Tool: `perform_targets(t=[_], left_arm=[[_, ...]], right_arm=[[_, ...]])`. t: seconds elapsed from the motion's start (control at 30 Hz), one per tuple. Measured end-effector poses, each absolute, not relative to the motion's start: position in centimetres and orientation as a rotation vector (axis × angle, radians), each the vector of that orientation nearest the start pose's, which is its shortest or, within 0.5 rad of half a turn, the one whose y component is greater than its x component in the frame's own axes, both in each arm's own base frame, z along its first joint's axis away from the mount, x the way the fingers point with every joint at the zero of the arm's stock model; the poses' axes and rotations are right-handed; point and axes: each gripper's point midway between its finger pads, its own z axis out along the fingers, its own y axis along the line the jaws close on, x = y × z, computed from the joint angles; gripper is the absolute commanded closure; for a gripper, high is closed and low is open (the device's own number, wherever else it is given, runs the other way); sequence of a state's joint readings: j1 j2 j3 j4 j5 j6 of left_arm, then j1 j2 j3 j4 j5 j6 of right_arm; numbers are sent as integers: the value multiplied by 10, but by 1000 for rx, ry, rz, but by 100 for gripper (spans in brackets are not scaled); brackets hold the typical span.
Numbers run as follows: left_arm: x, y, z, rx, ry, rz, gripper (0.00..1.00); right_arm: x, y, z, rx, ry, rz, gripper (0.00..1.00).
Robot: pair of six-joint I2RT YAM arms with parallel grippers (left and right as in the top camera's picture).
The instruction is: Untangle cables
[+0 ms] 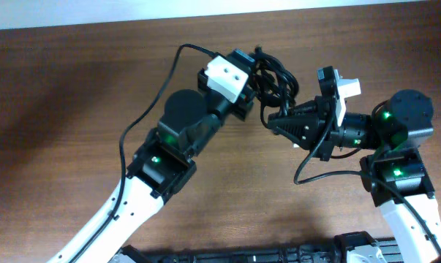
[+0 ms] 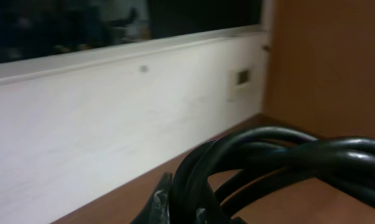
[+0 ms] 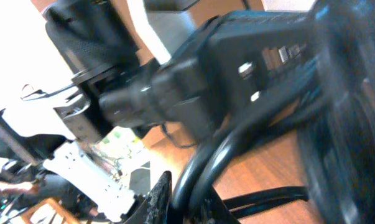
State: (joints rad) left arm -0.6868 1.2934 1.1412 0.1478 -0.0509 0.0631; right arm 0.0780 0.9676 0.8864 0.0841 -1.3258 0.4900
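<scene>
Two robot arms meet over a knot of black cables (image 1: 273, 82) near the far edge of the wooden counter (image 1: 74, 88), right of its middle. The bundle is a tight cluster of overlapping loops, and its long axis runs roughly from the far edge toward the near edge. No plug end can be made out, so which way the cords point cannot be told.

The left tool (image 1: 254, 86) reaches in from the near left corner and is clamped on the left side of the bundle. In the left wrist view the cables (image 2: 287, 155) rise right beside a dark fingertip (image 2: 160, 202) at the bottom of the frame. They arch to the right in several stacked strands in front of a white wall (image 2: 112, 124).

The right tool (image 1: 271, 120) points left from the right edge, with its tip at the near end of the loops. In the blurred right wrist view a strand of the cables (image 3: 206, 168) curves up just beside one fingertip (image 3: 159, 196). Whether this tool is closed on the strand cannot be told.
</scene>
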Motion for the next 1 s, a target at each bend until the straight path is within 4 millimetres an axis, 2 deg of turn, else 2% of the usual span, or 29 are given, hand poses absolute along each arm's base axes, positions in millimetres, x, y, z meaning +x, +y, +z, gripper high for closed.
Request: perform_targets(t=[0.13, 0.2, 0.3, 0.43, 0.5, 0.6, 0.67, 0.83, 1.0], left_arm=[[381, -235, 386, 396, 1532, -303, 100], [384, -229, 387, 371, 1531, -280, 100], [386, -225, 392, 349, 1515, -272, 100], [389, -218, 391, 331, 1523, -250, 100], [390, -218, 390, 331, 1527, -247, 100], [389, -218, 388, 335, 1536, -245, 100], [390, -218, 382, 344, 1559, -238, 100], [389, -214, 363, 363, 1633, -204, 100], [392, -203, 351, 312, 1690, -151, 100]], right_arm=[[196, 188, 376, -906, 1549, 1505, 88], [189, 188, 377, -935, 1537, 1518, 88], [186, 188, 377, -953, 1531, 1528, 82], [185, 188, 377, -967, 1523, 1528, 69], [187, 189, 375, -964, 1526, 1530, 56], [197, 189, 370, -920, 1565, 1545, 37], [211, 190, 364, -848, 1619, 1552, 30], [250, 185, 332, -545, 1837, 1512, 24], [279, 170, 300, -270, 2005, 1350, 24]])
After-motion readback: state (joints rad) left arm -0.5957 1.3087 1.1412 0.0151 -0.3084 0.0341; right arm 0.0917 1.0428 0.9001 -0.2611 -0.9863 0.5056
